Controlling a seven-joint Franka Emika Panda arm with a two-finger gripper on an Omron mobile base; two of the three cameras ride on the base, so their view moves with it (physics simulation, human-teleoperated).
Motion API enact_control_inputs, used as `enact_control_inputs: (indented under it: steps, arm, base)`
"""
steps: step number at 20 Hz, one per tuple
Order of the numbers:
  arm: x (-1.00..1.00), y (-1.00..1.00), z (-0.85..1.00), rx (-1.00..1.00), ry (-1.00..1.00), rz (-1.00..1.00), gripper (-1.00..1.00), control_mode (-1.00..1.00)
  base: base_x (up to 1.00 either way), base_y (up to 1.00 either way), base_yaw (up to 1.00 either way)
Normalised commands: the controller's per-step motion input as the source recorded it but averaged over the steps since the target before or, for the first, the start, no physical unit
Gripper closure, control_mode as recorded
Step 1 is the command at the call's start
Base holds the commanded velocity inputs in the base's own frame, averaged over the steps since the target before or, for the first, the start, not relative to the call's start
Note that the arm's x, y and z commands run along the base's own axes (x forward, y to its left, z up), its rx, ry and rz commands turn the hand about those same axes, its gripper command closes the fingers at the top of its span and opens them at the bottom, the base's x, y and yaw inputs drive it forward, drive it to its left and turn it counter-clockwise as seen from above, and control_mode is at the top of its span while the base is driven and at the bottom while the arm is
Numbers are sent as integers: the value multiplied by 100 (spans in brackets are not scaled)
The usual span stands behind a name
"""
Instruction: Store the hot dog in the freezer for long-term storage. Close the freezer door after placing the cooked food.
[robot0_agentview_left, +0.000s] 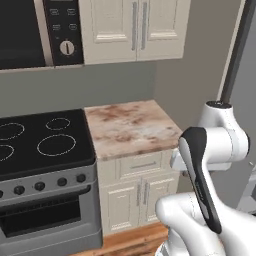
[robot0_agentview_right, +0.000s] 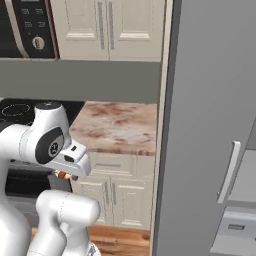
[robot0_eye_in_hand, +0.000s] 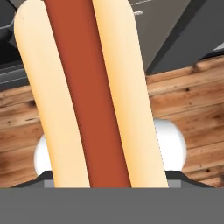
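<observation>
Tan-bunned hot dog (robot0_eye_in_hand: 89, 96) runs lengthwise up from the jaws.

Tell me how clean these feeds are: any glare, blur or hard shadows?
Left base view: flat even light, no glare on the counter. Right base view: sharp, the freezer door evenly grey. Hand view: the hot dog looms huge and close, edges crisp, with no hard shadows.

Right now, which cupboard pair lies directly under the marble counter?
The lower cream cupboard doors, beneath the drawer; the other cream pair hangs above the counter beside the microwave.
</observation>
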Motion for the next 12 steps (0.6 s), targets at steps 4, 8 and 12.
enact_control_inputs:
  steps: [4, 8, 12]
  arm:
    - [0, 0, 0, 0, 0, 0, 100, 100]
    - [0, 0, 0, 0, 0, 0, 100, 100]
    - [0, 0, 0, 0, 0, 0, 100, 100]
  base:
    - [-62, 0, -9]
    - [-49, -13, -6]
    - [-6, -45, -11]
